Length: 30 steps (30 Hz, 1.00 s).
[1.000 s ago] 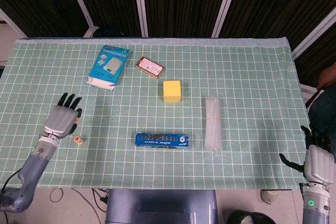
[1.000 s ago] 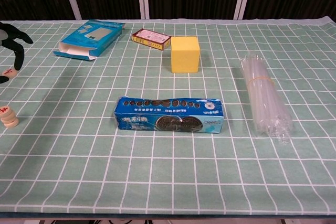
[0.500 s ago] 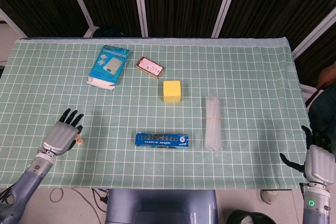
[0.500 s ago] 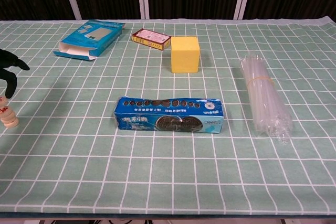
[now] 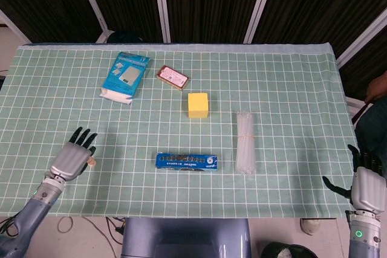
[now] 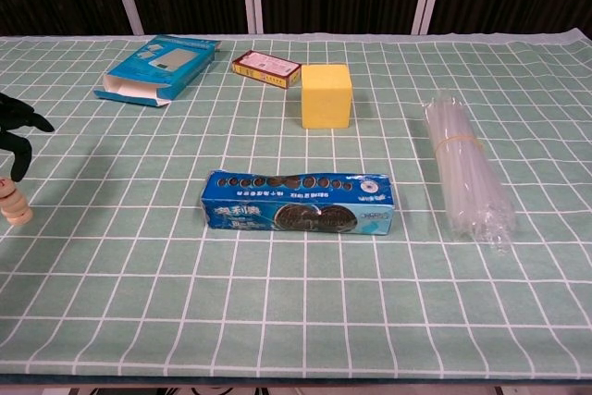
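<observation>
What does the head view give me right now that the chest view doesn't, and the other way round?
Only the head view shows the whole left hand, the right hand off the table's right edge, and the floor beyond the tablecloth.

Only the chest view shows that the wooden pieces are a small stack, standing under the left hand's dark fingers.

Both show the cookie pack, yellow cube, bundle of clear tubes, red box and blue box.

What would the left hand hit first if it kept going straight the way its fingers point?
Probably nothing near: the left hand points up and slightly right over bare cloth. The blue box lies far ahead, likely right of that line. The small wooden stack sits under its fingers.
</observation>
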Available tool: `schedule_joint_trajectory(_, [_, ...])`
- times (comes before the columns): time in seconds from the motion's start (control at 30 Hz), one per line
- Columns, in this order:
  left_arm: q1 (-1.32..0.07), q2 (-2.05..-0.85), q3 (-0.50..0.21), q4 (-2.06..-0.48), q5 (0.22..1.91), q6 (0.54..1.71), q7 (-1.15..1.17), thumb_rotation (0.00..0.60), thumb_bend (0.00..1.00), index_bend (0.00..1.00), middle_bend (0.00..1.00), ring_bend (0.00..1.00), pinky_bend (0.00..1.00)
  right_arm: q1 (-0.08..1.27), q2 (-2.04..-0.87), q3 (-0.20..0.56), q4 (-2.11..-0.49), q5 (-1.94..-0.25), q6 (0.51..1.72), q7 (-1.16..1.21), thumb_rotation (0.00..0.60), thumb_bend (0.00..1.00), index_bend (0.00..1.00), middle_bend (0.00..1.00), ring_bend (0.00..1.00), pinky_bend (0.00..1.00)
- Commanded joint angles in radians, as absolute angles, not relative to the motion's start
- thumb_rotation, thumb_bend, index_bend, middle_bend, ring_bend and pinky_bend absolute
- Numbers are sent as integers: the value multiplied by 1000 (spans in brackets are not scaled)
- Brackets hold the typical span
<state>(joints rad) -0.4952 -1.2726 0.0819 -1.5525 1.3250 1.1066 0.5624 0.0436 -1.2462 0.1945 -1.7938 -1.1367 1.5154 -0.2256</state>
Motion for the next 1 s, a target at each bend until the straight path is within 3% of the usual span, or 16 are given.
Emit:
schedule_joint_trajectory(0.03, [-493,-1275,80,-1551,1328,1106,564,600,338,478,108,0,0,43,-1246,195,-1793,-1137,1517,-226,600,266,118,57,20,0])
schedule_joint_trajectory(1.0, [-462,-1260,63,-1579,1364,1128,581,600,337,419,93,0,0,42,-1251,202,-1790,-1135,1527,-229,600,266,118,56,20,0])
